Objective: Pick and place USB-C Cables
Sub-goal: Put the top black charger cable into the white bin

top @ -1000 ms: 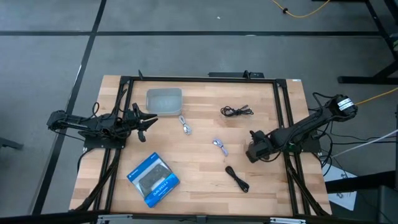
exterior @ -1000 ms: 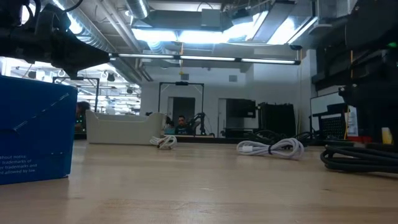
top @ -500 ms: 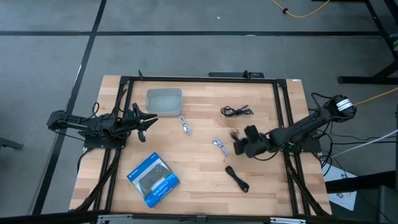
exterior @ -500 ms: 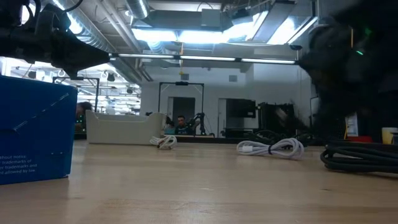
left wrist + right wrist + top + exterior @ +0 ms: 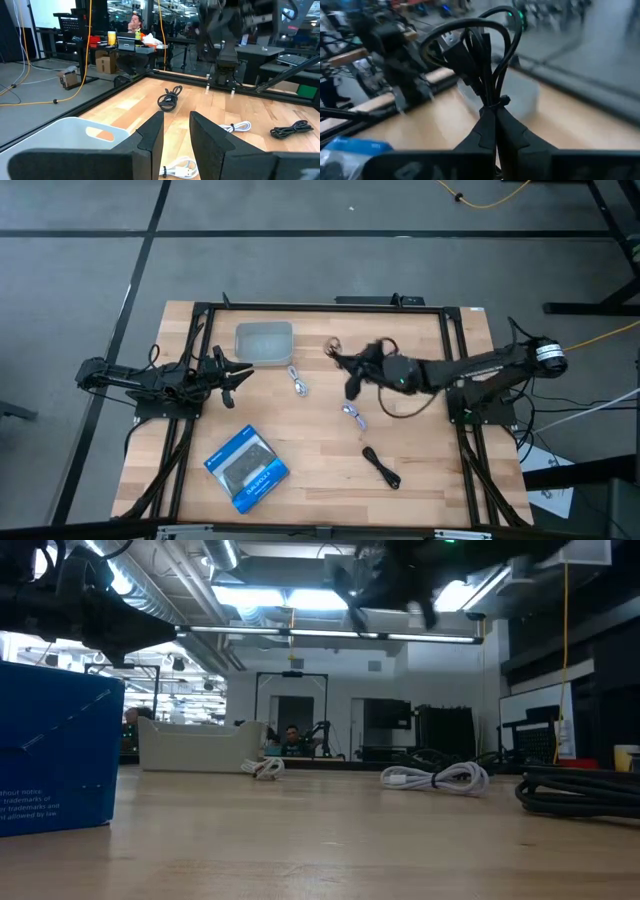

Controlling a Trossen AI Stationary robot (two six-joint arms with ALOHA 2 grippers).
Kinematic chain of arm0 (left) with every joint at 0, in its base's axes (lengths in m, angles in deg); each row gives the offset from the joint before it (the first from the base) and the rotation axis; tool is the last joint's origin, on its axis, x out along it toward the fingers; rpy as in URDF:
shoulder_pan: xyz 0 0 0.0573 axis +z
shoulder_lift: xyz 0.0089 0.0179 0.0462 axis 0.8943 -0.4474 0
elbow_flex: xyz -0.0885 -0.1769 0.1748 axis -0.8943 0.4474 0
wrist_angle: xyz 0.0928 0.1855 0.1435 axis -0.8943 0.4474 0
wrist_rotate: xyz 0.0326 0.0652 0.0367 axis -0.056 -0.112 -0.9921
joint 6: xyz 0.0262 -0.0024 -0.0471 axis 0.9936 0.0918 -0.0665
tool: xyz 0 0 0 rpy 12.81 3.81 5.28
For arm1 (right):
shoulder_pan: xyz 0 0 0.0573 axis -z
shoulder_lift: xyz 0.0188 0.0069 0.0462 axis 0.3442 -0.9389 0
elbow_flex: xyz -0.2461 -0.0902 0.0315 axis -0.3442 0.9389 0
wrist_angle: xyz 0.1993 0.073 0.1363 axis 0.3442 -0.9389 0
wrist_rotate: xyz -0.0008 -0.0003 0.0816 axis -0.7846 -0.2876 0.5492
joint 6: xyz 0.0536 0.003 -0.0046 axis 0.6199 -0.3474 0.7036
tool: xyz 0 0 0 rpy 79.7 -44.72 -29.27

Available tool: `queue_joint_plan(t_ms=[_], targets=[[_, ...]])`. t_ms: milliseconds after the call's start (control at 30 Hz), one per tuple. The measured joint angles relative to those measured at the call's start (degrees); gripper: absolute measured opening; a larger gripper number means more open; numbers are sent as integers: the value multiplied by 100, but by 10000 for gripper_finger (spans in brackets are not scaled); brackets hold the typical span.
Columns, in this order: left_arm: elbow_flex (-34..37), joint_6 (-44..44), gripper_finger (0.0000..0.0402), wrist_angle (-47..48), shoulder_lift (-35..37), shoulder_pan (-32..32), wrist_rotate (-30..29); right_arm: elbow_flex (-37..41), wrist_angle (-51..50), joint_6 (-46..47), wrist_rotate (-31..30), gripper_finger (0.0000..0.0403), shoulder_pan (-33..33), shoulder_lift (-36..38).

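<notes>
A blue-and-black flat box [image 5: 246, 468] lies near the table's [image 5: 320, 480] front-left corner, and a pale tray [image 5: 264, 343] sits toward the back-left. Between the tray and the table's middle lies one whitish cable [image 5: 299, 383]; a second whitish cable [image 5: 354, 415] lies near the centre, and the stubby black bundle [image 5: 381, 467] rests toward the front edge, right of centre. Nothing lies directly between the raised cable and the tray.

The right gripper [image 5: 352, 369] hangs above the table's middle, toward the back, its fingers [image 5: 490, 131] pinched together on the thin black coil [image 5: 479, 50], whose loops stick up past the fingertips. The left gripper [image 5: 175, 131] waits at the left edge near the tray, its jaws slightly apart and empty.

A second ago the coil was at the right gripper near the right edge; now the coil is off the wood and the arm has swung across toward the tray.
</notes>
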Motion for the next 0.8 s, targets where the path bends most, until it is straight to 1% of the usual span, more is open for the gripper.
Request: queue_joint_plan(t_ms=[167,267,367,533,567,667,800], targets=[[-2,-2,86,-2,1,0,0,-1071,57,-798,748,0,463,-889],[0,-2,86,-2,0,0,0,-1776,43,-1176,1381,0,691,-1580],[0,-2,86,-1,1,0,0,-2536,-72,-1321,2043,0,891,-2297],[0,-15,86,0,-1,0,1,-3818,-385,-1340,2895,0,1187,-3501],[-1,-15,86,0,-1,0,0,-4072,-501,-1341,2995,0,1239,-3717],[0,-16,86,-1,1,0,0,-4815,-916,-1336,3012,0,1388,-4299],[-1,-42,86,8,0,0,3,-5665,-1614,-1296,3010,0,1563,-4869]])
